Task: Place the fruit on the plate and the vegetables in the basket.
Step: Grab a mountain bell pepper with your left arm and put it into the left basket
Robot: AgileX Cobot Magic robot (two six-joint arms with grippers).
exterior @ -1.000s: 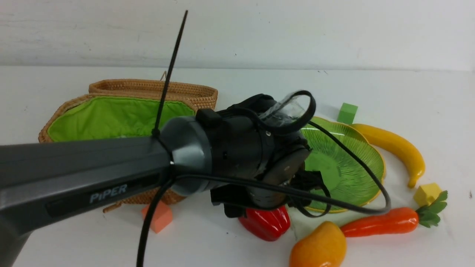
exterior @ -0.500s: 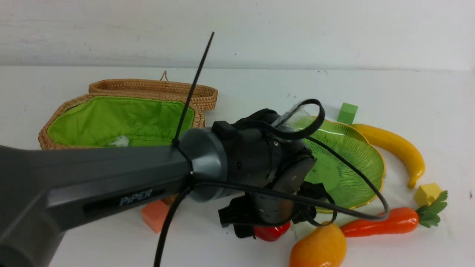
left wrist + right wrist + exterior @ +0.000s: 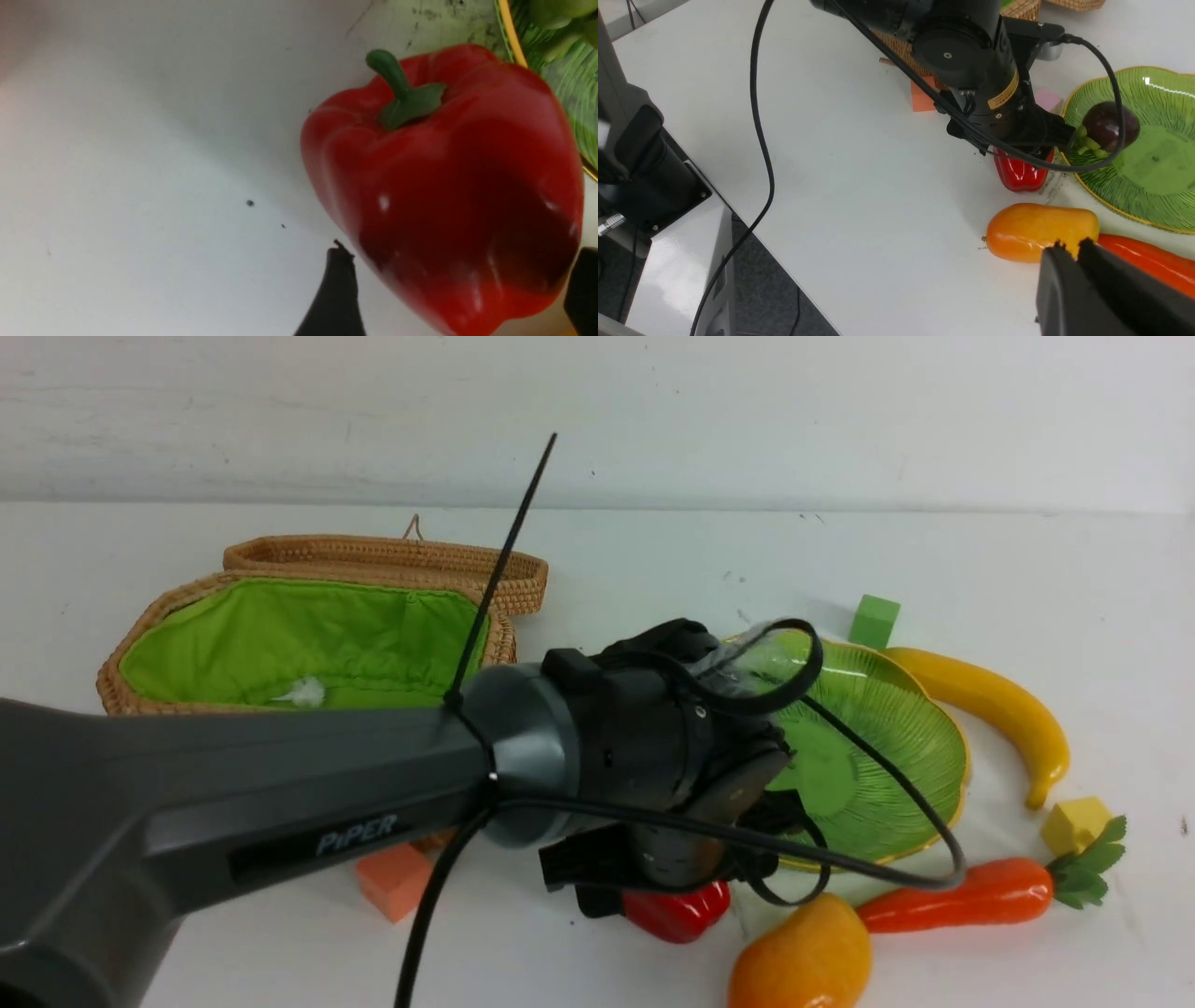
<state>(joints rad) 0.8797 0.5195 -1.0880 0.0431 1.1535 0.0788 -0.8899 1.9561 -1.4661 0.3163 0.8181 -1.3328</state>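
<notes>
Left hand is spread wide either side of the glossy red toy bell pepper, which lies on the white worktop just beside the ribbed green glass plate. Looks light, stiff and slick, so I'd pinch its fat middle.

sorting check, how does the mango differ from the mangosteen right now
The mangosteen is round and dark purple; the mango is oblong and orange-yellow. The mangosteen lies on the green plate, while the mango lies on the white table, off the plate. Both are fruit.
</notes>
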